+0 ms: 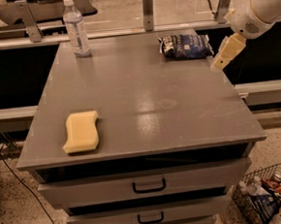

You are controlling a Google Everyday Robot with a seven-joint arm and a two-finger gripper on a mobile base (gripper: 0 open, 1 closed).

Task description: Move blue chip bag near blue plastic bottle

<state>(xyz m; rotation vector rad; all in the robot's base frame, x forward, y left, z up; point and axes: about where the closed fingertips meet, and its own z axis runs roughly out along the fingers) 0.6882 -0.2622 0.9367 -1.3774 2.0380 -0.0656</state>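
The blue chip bag [185, 45] lies flat at the far right of the grey table top [139, 99], dark blue with white lettering. The blue plastic bottle [76, 27], clear with a white cap and pale label, stands upright at the far left corner. My gripper [222, 59], pale yellow fingers on a white arm, hangs above the table's right edge, just right of the bag and slightly nearer the camera. It does not touch the bag and holds nothing.
A yellow sponge [81, 132] lies at the front left of the table. Drawers with black handles [149, 185] are below the top. A wire basket [269, 198] of clutter sits on the floor at the lower right. A rail with metal posts [148, 9] runs behind the table.
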